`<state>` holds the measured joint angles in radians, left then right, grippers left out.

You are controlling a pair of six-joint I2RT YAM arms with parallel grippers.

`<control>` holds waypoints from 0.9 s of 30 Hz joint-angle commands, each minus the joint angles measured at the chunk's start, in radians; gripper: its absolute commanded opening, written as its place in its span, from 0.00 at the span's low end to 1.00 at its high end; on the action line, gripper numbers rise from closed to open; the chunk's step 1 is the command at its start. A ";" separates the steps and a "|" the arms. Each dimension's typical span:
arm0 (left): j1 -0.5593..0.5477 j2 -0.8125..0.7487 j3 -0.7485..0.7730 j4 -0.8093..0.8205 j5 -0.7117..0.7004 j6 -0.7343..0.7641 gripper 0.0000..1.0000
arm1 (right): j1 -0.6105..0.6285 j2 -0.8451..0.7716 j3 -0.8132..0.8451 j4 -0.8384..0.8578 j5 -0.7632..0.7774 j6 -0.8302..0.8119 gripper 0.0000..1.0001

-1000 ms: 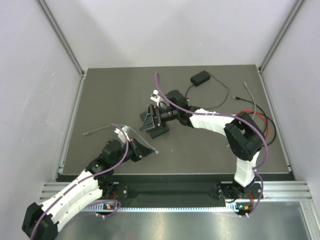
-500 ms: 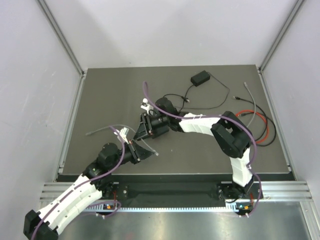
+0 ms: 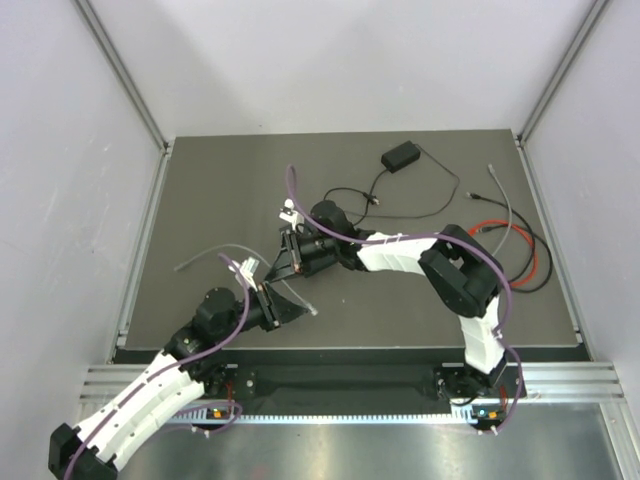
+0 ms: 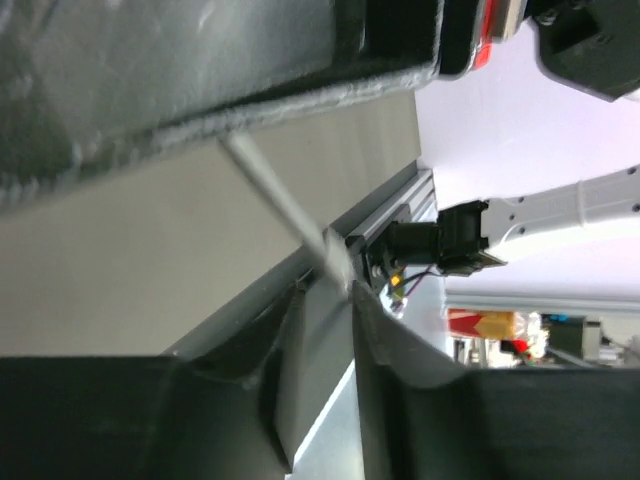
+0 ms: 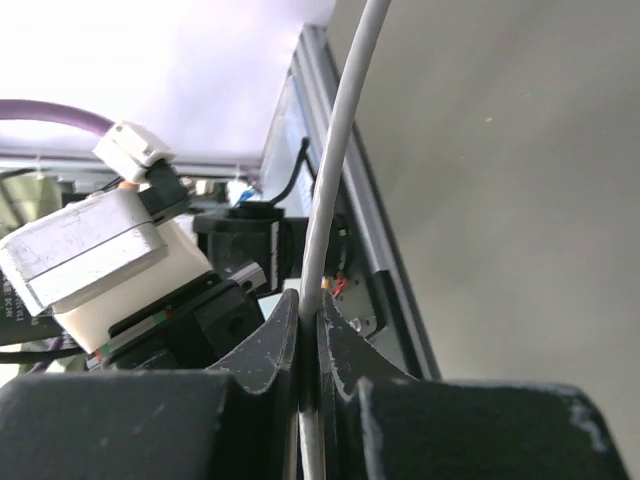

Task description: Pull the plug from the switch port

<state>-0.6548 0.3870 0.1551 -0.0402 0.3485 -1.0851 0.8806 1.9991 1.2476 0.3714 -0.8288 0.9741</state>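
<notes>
**Two grippers on the cable at the switch**

The switch (image 4: 170,80) lies on the table (image 3: 220,190) near its middle, mostly hidden from above by the right arm. The left wrist view shows the right gripper's finger as a dark slab with the grey cable (image 5: 335,170) showing past its edge. The right gripper (image 5: 308,300) is clamped tight on the cable, likely to take it over. The left gripper (image 4: 325,290) is mostly closed but opening, with the cable loose between its fingertips. The plug is in view at the left fingertips, so it is out of the port. Well apart, the power brick (image 3: 400,157) lies towards the far edge.
</notes>
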 commanded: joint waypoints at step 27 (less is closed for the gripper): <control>-0.003 -0.119 0.213 -0.294 -0.232 0.070 0.65 | -0.854 -0.819 -0.134 -0.591 0.160 -0.386 0.00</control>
<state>-0.6559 0.2184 0.3916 -0.4679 0.0708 -0.9852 0.1505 1.2076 1.0737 -0.1074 -0.6147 0.6727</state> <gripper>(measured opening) 0.656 0.039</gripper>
